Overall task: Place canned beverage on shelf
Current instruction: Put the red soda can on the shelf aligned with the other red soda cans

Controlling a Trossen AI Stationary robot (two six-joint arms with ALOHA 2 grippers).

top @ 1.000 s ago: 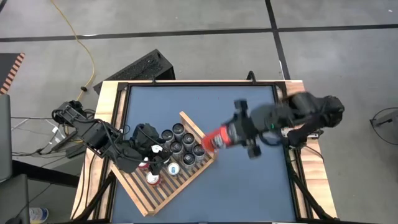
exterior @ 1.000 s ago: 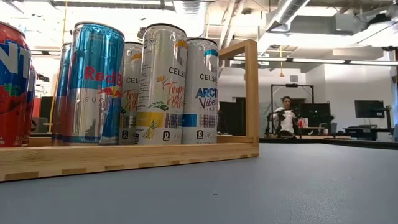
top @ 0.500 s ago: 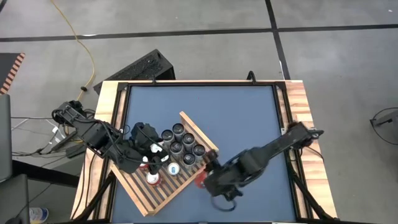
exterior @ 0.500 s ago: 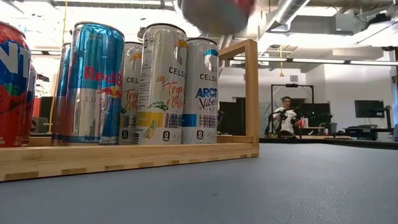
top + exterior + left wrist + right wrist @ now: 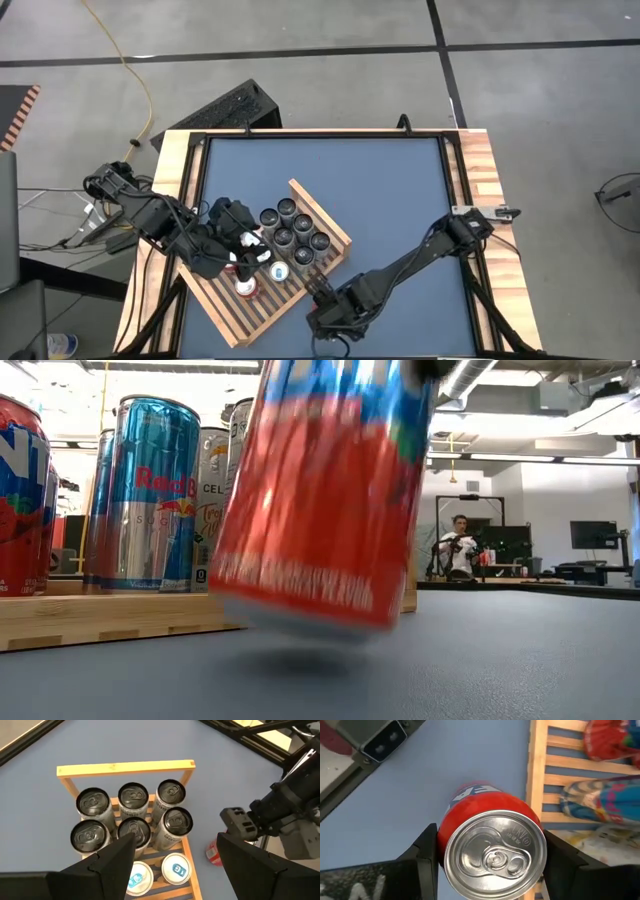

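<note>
Right arm stretched low toward the near edge, its tool (image 5: 490, 865) clamped on both sides of its load. Left tool (image 5: 175, 870) parted, hovering, wrist angled downward.

Grey concrete floor (image 5: 300, 60) crossed by dark seam lines, yellow cable (image 5: 128, 70) trailing over it, bright strip lights (image 5: 520, 458) under an open ceiling with ducts, a person (image 5: 461, 547) seated at distant desks, dark monitor (image 5: 590, 535) beyond.

One slatted light-wood rack (image 5: 262, 312) sits on the table. In the left wrist view it carries six slim silver cans with dark tops (image 5: 133, 797) in two rows of three, plus two pale-topped cans (image 5: 175, 869). One red aluminium can (image 5: 492, 842) is off the rack.
</note>
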